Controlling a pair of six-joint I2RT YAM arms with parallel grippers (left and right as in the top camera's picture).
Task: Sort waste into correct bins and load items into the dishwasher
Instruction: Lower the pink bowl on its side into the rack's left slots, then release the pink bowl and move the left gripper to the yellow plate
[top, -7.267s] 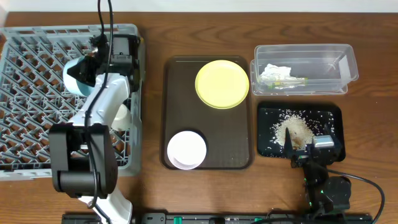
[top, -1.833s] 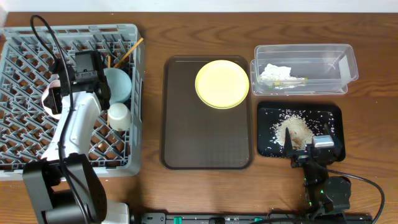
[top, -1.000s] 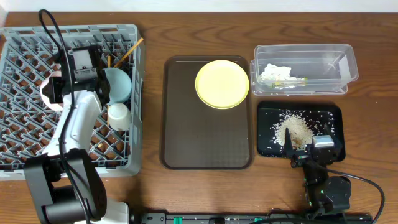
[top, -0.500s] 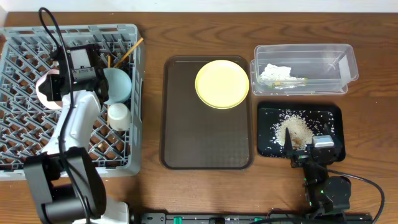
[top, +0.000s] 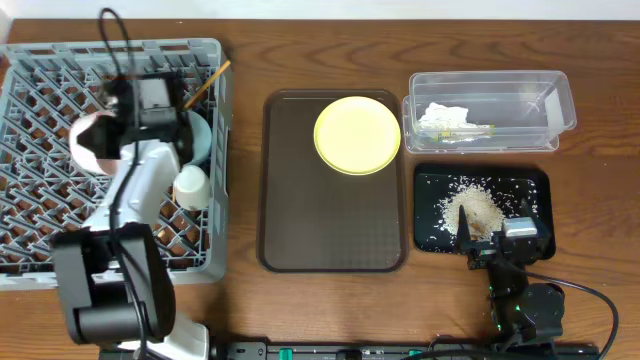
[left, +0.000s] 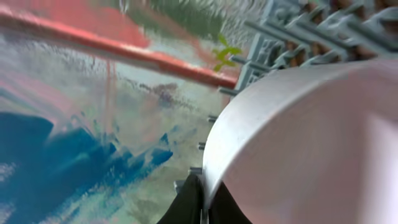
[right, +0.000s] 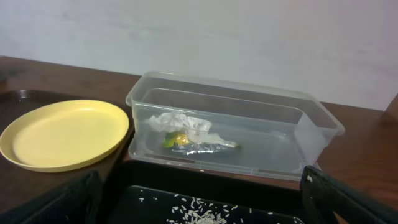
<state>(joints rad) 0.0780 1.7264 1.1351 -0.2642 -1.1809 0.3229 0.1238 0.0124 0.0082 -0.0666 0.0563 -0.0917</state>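
**Q:** Left gripper (left: 198, 202), status?
**A:** Pinching the white bowl (top: 88, 148) by its rim. Bowl on edge over the rack (top: 40, 215), just left of the light blue bowl (top: 195, 140).
**Q:** Which way to seat it?
**A:** Straight down from me, I judge. Right gripper (top: 492, 225) spread, well apart.

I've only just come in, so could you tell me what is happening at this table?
The left gripper holds a white bowl by its rim, tilted on edge over the grey dish rack. A blue bowl, a small cup and chopsticks are in the rack. The yellow plate lies on the brown tray, not yet loaded. Tissue and wrapper sit in the clear tub, rice in the black tray. The right gripper rests open at that tray.
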